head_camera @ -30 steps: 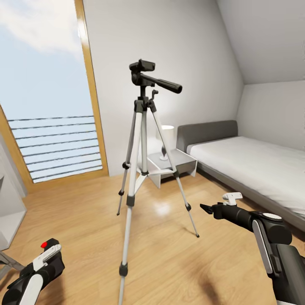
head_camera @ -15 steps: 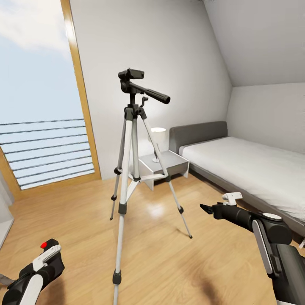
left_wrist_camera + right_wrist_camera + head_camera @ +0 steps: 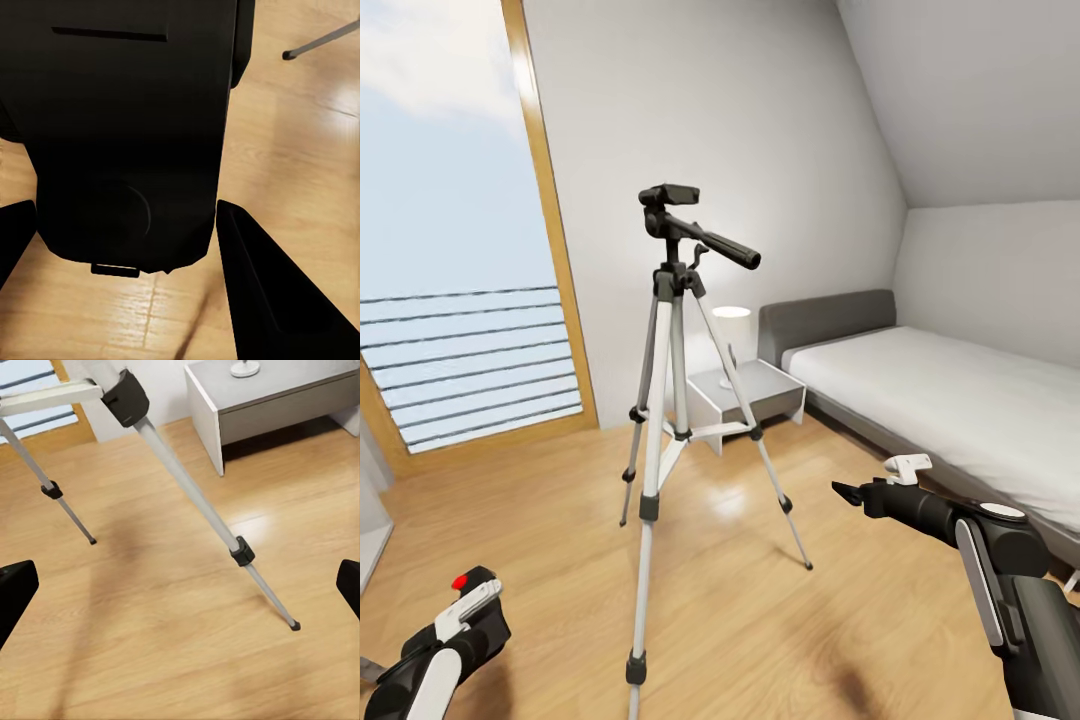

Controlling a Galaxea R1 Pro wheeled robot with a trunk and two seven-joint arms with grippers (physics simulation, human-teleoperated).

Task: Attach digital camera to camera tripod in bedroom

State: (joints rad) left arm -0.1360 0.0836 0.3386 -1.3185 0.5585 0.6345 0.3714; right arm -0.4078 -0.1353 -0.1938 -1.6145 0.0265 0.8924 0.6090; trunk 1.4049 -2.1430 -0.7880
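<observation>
Now camera tripod (image 3: 670, 400) seemingly lower, view tilted.

You're looking at a white wall (image 3: 760, 150) straight ahead, with a sloped ceiling (image 3: 980, 90) coming down over the far side. Floor (image 3: 760, 600) is light wood planks, with a glossy highlight just in front of the nightstand. Tall window (image 3: 450, 230) with a tan wood frame shows sky, cloud and horizontal rails across its lower part. Low bed (image 3: 950, 400) with a light mattress and grey headboard (image 3: 825, 320) sits along the side wall. Grey nightstand (image 3: 745, 400) stands between window and bed, just beside the headboard, a white lamp (image 3: 730, 330) on top. Light is soft daylight, shadows faint on the floor.
</observation>
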